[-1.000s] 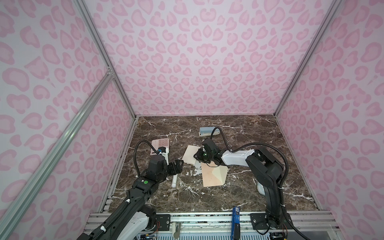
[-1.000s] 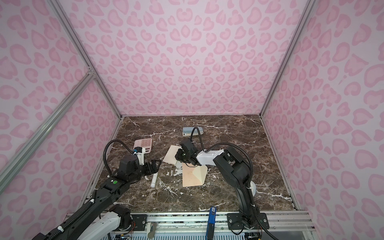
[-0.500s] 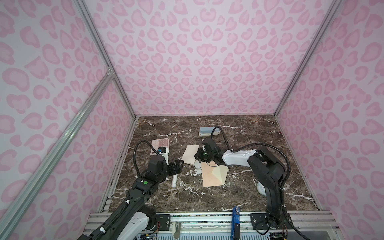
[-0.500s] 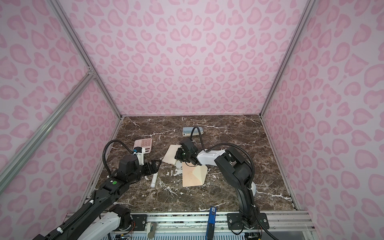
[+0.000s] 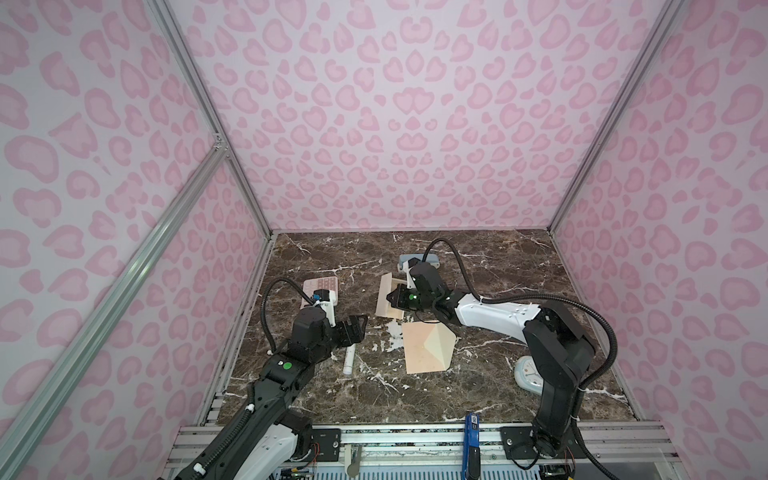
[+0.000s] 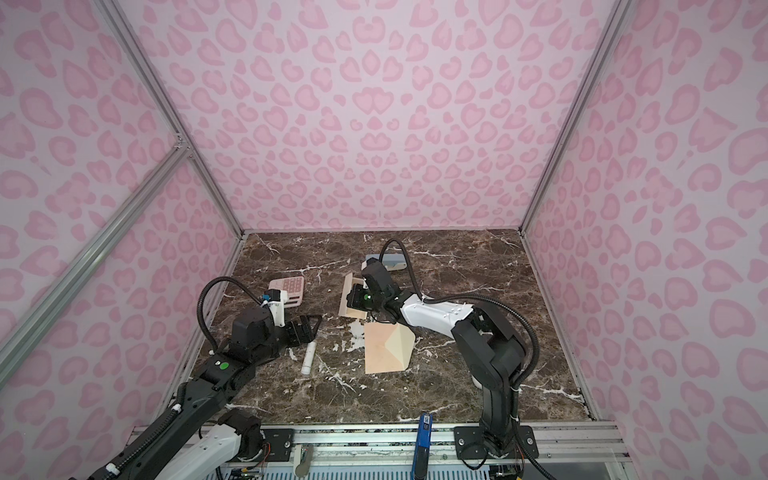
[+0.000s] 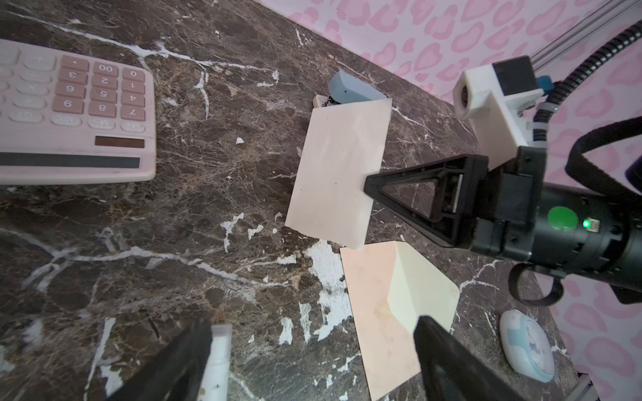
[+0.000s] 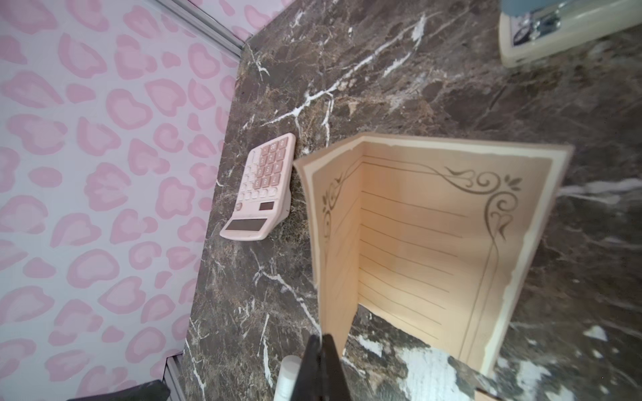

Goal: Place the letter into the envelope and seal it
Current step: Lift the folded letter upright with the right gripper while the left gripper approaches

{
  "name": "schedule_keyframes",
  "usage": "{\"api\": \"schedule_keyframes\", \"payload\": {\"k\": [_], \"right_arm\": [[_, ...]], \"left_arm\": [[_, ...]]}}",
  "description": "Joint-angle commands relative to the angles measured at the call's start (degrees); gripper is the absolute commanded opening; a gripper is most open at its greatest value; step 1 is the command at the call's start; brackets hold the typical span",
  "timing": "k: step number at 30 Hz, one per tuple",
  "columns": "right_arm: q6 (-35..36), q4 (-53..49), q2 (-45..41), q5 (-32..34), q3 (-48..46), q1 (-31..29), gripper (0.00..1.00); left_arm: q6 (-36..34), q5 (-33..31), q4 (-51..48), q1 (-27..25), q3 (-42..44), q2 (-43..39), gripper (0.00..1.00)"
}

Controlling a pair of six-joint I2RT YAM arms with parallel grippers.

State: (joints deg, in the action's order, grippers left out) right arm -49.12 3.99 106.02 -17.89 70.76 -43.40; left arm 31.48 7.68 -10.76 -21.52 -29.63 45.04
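The letter (image 5: 384,299) (image 6: 348,297) is a cream ruled sheet with a dark border, held up off the table behind the envelope, half folded. My right gripper (image 5: 392,297) (image 8: 321,342) is shut on its edge. From the left wrist view the letter's plain back (image 7: 340,166) shows, with the right gripper's tip (image 7: 368,184) at its edge. The peach envelope (image 5: 419,349) (image 7: 371,312) lies flat on the table, its pale flap (image 5: 440,345) open. My left gripper (image 5: 357,330) (image 7: 311,330) stands open and empty to the envelope's left.
A white tube (image 5: 349,361) (image 7: 219,357) lies under the left gripper. A pink calculator (image 5: 320,286) (image 8: 264,194) sits at the left, a blue-grey stapler (image 5: 419,262) behind the letter, and a round white clock (image 5: 528,374) by the right arm's base. Pink walls enclose the marble table (image 5: 498,257).
The right gripper's jaws have closed on the letter's edge. The right gripper has risen, while the left stays almost where it was.
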Motion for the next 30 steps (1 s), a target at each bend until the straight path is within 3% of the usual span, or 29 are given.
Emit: {"api": "schedule_keyframes", "payload": {"k": [1,10,19,30], "right_arm": [[4.06,-3.45,-2.13,-0.98,0.43,0.01,0.00],[10.38,-11.20,-12.25,-3.61,0.28,0.48,0.00],[11.14,-14.59,-21.28,-7.80,-2.98,1.72,0.00],[8.50,-14.02,-26.64,-12.74,-4.77,2.53,0.00]], "left_arm": [[0.15,1.62,0.23,0.59,-1.66,-0.42,0.94],[1.41,15.69,7.05,5.86,-2.29,2.39,0.94],[7.13,26.57,28.23,6.27,-0.20,7.99,0.93],[18.24,34.67,55.39,6.27,1.46,20.61,0.89]]}}
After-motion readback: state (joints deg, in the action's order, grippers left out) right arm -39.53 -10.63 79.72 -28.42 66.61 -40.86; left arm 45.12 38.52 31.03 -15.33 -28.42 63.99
